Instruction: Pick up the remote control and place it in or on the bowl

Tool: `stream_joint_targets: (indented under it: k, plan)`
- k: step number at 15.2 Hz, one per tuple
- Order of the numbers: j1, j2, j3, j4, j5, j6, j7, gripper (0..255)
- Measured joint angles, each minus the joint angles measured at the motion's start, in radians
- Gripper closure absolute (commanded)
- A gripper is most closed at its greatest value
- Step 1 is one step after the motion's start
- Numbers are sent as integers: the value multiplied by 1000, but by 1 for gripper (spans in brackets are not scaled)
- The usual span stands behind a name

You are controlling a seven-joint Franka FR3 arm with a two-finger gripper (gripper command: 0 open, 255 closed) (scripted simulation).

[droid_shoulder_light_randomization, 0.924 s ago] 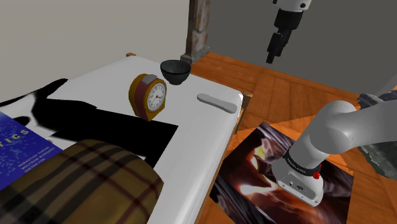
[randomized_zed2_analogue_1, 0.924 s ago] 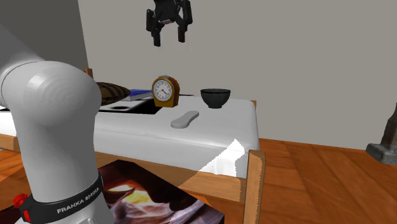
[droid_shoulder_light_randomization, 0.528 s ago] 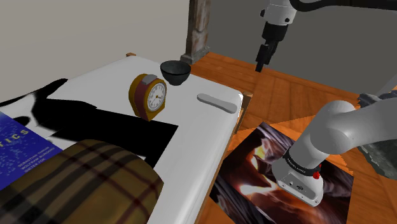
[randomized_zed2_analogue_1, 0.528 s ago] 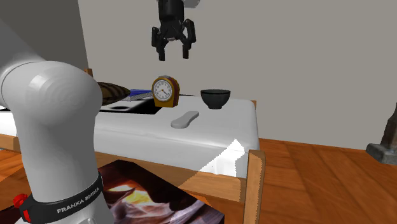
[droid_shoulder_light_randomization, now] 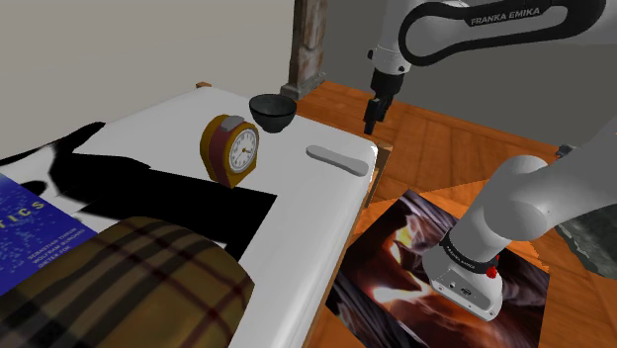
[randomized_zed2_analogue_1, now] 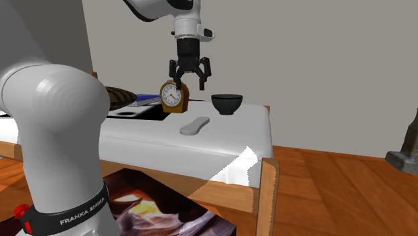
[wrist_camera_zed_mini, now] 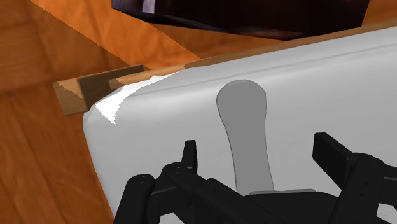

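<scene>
- Grey remote control (droid_shoulder_light_randomization: 334, 158) lies flat on the white mattress (droid_shoulder_light_randomization: 297, 198), near its corner beside the wooden bed frame (wrist_camera_zed_mini: 89, 89).
- Dark bowl (droid_shoulder_light_randomization: 273, 117) stands upright farther along the same mattress, well apart from the remote control. A brown clock (droid_shoulder_light_randomization: 230, 148) stands to the left of both in the shoulder view.
- Black gripper (randomized_zed2_analogue_1: 191, 83) hangs in the air above the mattress corner, touching nothing. Fingers are spread wide, with nothing between them but air.
- Key relation: in the wrist view the remote control (wrist_camera_zed_mini: 247, 137) lies straight below the gripper (wrist_camera_zed_mini: 259, 156). It shows in the gap between the two fingers.
- Its long axis runs across the line that joins the fingertips. Judgement: the fingers look set to close over the narrow width, and a plain descent should do, with little turning of the wrist.
- In the shoulder view the gripper (droid_shoulder_light_randomization: 371, 124) sits up and to the right of the remote control, so some height is left to lose.
- Change: against both earlier pictures the gripper has come down a good way, and in the shoulder view it has drifted left toward the remote control.
- Fingers are spread as before.
- Remote control (randomized_zed2_analogue_1: 195, 125), bowl (randomized_zed2_analogue_1: 226, 106) and clock (randomized_zed2_analogue_1: 174, 96) have not moved.
</scene>
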Motion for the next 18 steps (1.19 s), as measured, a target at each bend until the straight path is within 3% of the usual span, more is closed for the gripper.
stream_joint_targets:
  k: [9, 18]
  plan:
    - [36, 301, 11, 4, 17, 315, -34, 0]
    - [42, 407, 16, -31, 18, 459, -33, 0]
